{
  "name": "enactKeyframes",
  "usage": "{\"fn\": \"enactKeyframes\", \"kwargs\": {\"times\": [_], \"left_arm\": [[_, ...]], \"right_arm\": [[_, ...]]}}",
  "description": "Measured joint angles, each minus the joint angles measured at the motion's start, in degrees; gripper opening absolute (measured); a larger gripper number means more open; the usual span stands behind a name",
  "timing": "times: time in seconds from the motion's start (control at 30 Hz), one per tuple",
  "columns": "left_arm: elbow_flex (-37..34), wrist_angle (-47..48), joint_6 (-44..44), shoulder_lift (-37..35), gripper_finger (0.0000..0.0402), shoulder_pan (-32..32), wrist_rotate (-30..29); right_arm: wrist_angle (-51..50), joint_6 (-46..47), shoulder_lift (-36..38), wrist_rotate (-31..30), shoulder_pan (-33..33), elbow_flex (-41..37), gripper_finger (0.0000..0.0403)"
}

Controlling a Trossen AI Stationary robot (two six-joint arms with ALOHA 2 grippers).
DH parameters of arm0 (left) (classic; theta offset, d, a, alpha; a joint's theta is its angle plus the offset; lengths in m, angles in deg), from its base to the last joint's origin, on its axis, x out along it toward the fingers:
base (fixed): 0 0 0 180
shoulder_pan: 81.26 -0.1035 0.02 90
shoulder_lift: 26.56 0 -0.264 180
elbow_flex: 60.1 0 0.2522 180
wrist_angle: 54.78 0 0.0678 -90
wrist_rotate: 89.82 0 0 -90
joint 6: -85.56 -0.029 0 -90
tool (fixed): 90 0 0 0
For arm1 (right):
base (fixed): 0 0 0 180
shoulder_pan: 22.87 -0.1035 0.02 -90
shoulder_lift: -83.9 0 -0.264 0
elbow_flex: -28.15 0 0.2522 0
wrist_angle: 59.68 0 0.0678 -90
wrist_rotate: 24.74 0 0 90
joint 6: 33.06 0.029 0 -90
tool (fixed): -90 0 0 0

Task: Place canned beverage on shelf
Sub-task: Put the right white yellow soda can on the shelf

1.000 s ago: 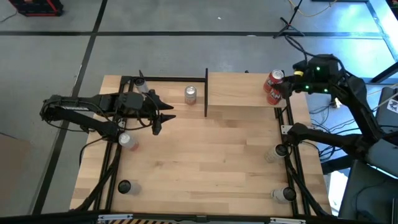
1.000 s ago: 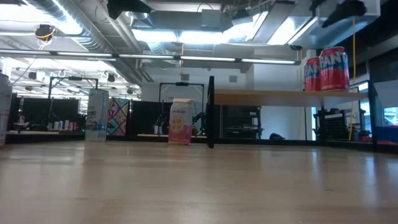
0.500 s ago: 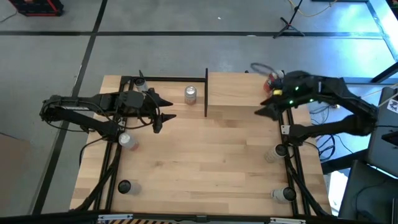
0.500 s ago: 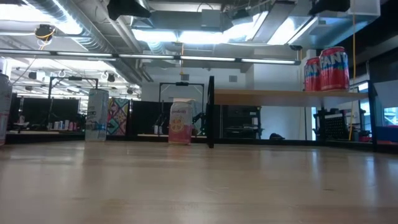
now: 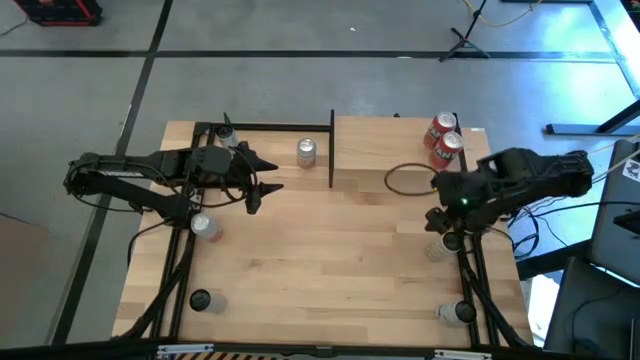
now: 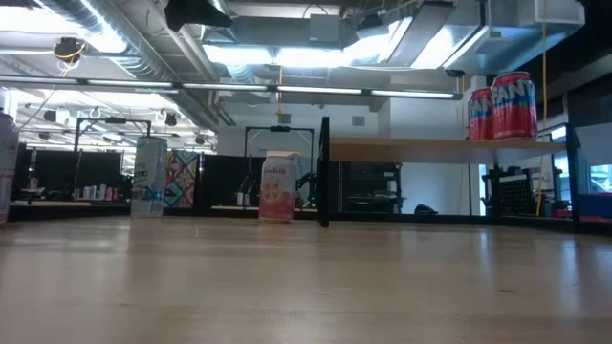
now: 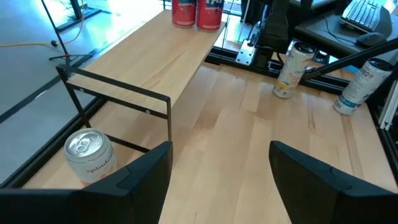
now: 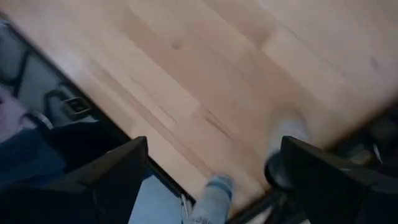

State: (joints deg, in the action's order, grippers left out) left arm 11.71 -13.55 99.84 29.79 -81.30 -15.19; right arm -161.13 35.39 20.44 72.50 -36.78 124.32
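Two red cans [image 5: 441,137] stand upright side by side at the far right corner of the pale-wood shelf [image 5: 380,150]; they also show in the low view [image 6: 502,107] and the left wrist view [image 7: 197,12]. A silver-topped pale can [image 5: 306,152] stands on the table just left of the shelf, also in the left wrist view [image 7: 90,155]. My left gripper [image 5: 262,190] is open and empty, near that can. My right gripper [image 5: 436,215] is open and empty by the table's right edge, nearer than the shelf; its wrist view [image 8: 211,168] looks down on the tabletop and two cans.
Cans stand by the right edge [image 5: 437,247] [image 5: 455,313] and the left edge [image 5: 205,227] [image 5: 200,300]. A thin brown cable loop [image 5: 405,180] lies over the shelf's near edge. Black frame rails [image 5: 470,260] run along both sides. The table's middle [image 5: 330,260] is bare wood.
My right gripper has drawn back from the red cans on the shelf, swinging toward the table's near edge and still moving by the right edge below the shelf. Both red cans stay upright where they were.
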Motion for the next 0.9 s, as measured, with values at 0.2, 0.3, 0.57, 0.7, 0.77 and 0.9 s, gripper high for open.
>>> {"fn": "enactKeyframes", "kwargs": {"times": [0.2, 0.3, 0.57, 0.7, 0.77, 0.9], "left_arm": [[0.0, 0.1, -2.4, 0.0, 0.0257, 0.0, 0.0], [0.0, 0.0, -2.9, 0.0, 0.0257, 0.0, 0.0], [0.0, 0.0, -4.6, 0.0, 0.0257, 0.0, 0.0], [0.0, -0.1, -5.9, 0.0, 0.0257, 0.0, 0.0], [0.0, 0.0, -5.9, 0.0, 0.0257, 0.0, 0.0], [0.0, 0.0, -5.9, 0.0, 0.0257, 0.0, 0.0]], "right_arm": [[-2.3, 11.8, -2.3, -3.1, -6.6, -1.1, 0.0356], [-2.3, 15.3, -2.8, -3.4, -8.6, -3.6, 0.0356], [-2.4, 18.7, -2.3, -1.7, -12.2, -12.0, 0.0356], [-2.3, 18.7, -2.3, -1.7, -12.1, -14.2, 0.0356], [-2.3, 18.7, -2.3, -1.7, -12.1, -15.6, 0.0356], [-2.4, 18.7, -2.3, -0.6, -12.1, -19.3, 0.0356]]}}
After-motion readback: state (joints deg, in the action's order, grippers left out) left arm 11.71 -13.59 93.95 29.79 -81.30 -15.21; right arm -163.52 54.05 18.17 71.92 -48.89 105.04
